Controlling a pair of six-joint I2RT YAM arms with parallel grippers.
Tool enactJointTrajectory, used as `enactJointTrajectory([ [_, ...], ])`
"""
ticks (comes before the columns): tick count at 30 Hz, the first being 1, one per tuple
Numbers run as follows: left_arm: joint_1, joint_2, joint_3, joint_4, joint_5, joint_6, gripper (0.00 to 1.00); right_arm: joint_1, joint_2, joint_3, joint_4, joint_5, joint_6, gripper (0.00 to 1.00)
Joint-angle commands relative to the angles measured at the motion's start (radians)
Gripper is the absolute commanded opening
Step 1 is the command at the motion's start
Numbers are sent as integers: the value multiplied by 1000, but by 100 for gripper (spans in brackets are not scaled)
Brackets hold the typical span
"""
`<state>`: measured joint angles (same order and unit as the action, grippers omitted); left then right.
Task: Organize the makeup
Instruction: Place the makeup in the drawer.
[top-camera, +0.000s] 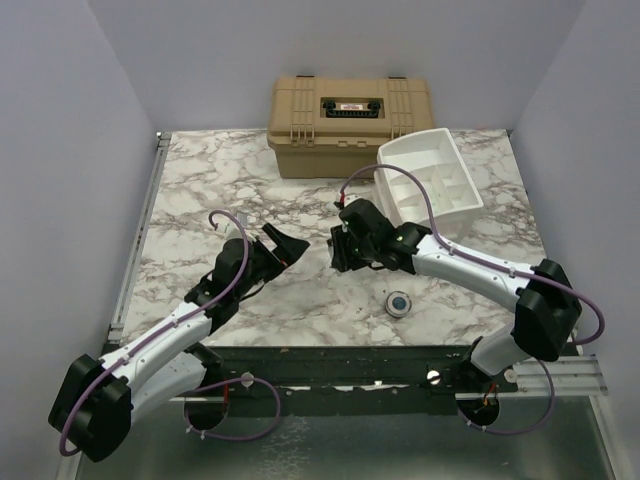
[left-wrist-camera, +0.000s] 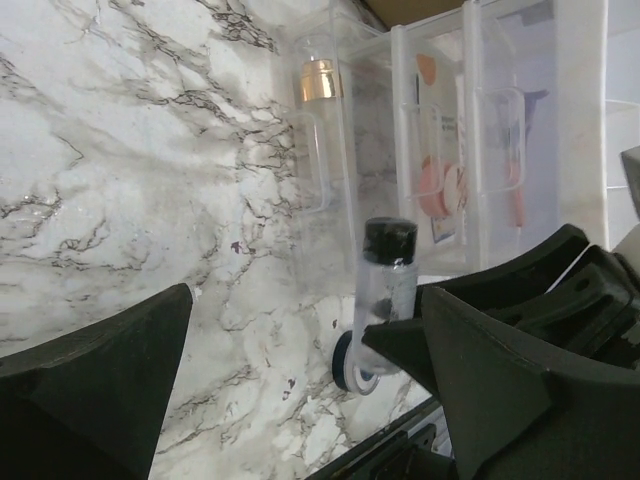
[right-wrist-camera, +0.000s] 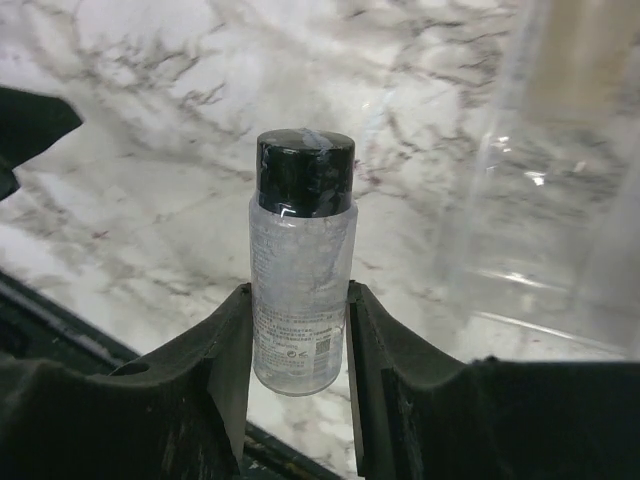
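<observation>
My right gripper (top-camera: 343, 255) is shut on a tiny clear bottle with a black cap (right-wrist-camera: 302, 260), holding it upright above the marble table, mid-table. The same bottle shows in the left wrist view (left-wrist-camera: 388, 290). My left gripper (top-camera: 285, 245) is open and empty, just left of the right gripper; its jaws stand wide apart (left-wrist-camera: 300, 360). A small round jar (top-camera: 399, 301) sits on the table near the front edge and shows behind the bottle (left-wrist-camera: 350, 365). In the white organizer (top-camera: 418, 143) lie a second clear bottle with a gold cap (left-wrist-camera: 320, 120), orange and pink discs (left-wrist-camera: 440, 185) and a pink tube (left-wrist-camera: 515, 190).
A tan hard case (top-camera: 345, 125) stands shut at the back centre, its right end touching the organizer. The organizer's wall (right-wrist-camera: 540, 200) is close to the right of the held bottle. A metal rail runs along the table's left edge (top-camera: 140, 230).
</observation>
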<state>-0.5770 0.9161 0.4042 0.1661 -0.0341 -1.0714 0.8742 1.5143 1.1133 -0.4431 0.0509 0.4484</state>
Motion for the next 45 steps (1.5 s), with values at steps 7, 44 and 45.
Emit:
enactJointTrajectory([
  [7, 4, -2, 47, -58, -18, 41, 99, -1, 87, 129, -207, 413, -137, 29],
  [44, 5, 13, 43, -63, 6, 58, 99, -67, 213, 184, -170, 370, -244, 52],
  [45, 5, 15, 43, -62, 8, 59, 99, -67, 204, 184, -172, 359, -243, 52],
])
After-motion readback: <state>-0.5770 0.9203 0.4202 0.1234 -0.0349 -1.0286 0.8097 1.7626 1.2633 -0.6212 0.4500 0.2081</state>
